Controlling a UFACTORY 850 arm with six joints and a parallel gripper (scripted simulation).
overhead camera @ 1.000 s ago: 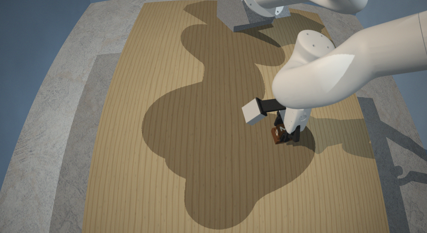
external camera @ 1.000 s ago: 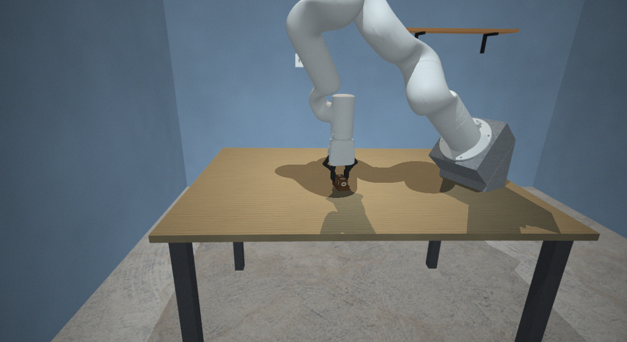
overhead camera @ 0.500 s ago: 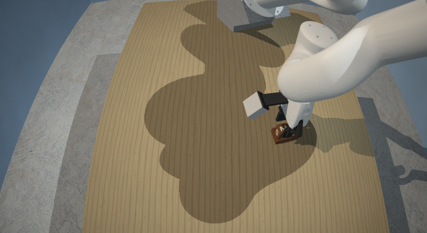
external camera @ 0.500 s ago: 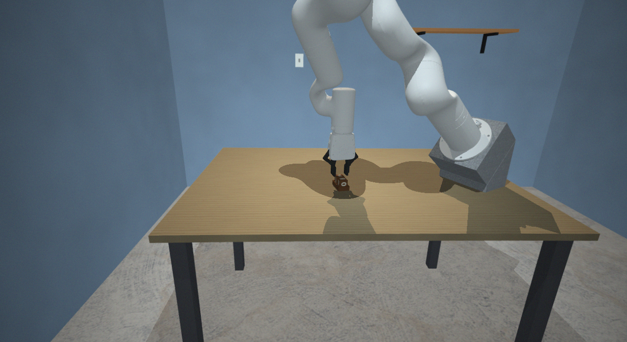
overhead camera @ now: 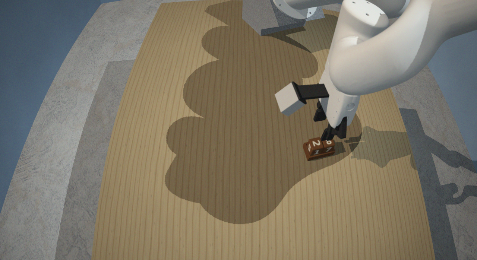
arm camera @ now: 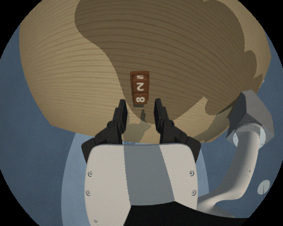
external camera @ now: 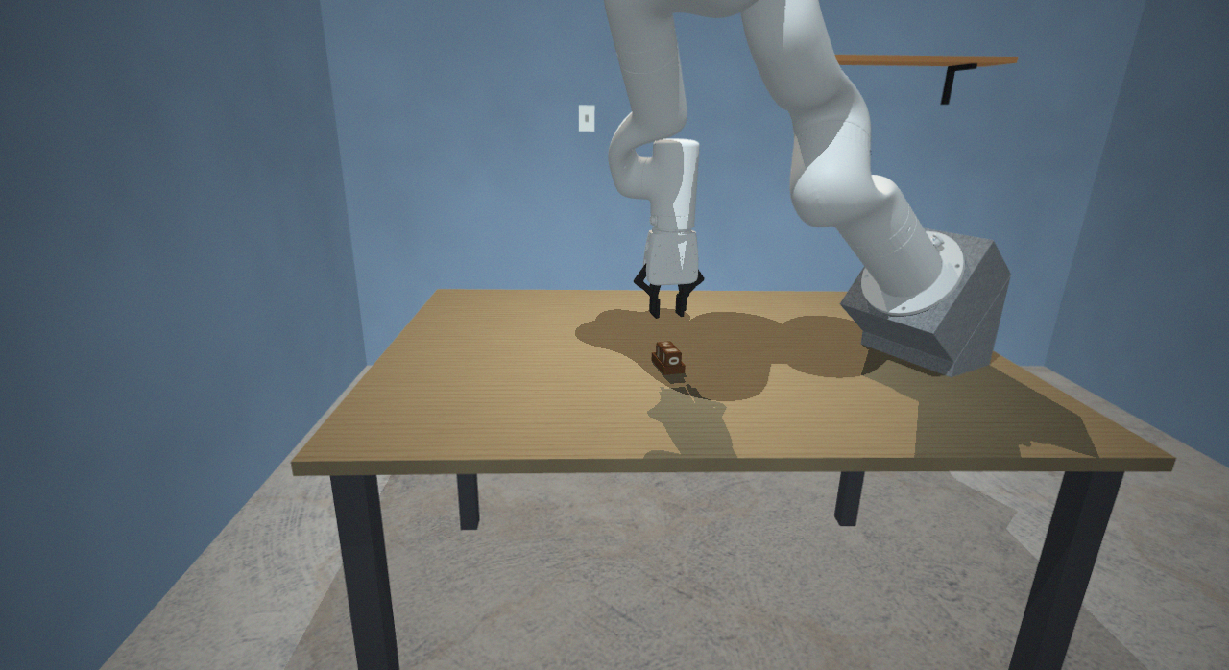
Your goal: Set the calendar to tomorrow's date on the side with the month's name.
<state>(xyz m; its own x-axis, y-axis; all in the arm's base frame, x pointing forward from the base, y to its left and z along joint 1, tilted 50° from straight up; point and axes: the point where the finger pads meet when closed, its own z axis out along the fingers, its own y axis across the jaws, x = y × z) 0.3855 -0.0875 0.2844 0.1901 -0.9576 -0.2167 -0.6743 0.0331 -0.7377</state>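
Observation:
The brown tray (overhead camera: 321,156) (arm camera: 139,73) stands on the table with two brown cubes side by side. In the top view the left cube (overhead camera: 316,143) (arm camera: 140,86) shows 1 on the front, 2 on top and 5 on its outer end. The right cube (overhead camera: 328,145) (external camera: 673,359) (arm camera: 140,99) shows 7 on the front, 8 on top and 0 on its outer end. The front reads 17. The side away from the top camera is hidden, and no month name is readable. My gripper (overhead camera: 323,126) (external camera: 667,311) (arm camera: 140,105) is partly open, empty and above the calendar, clear of the cubes.
The wooden table (overhead camera: 233,192) (external camera: 481,408) carries the grey base block (overhead camera: 260,15) (external camera: 932,323) of the arm. A white box-shaped part (overhead camera: 288,98) sticks out beside the gripper on a black bracket. A wall shelf (external camera: 927,60) is in the background. The arm's shadow falls across the calendar.

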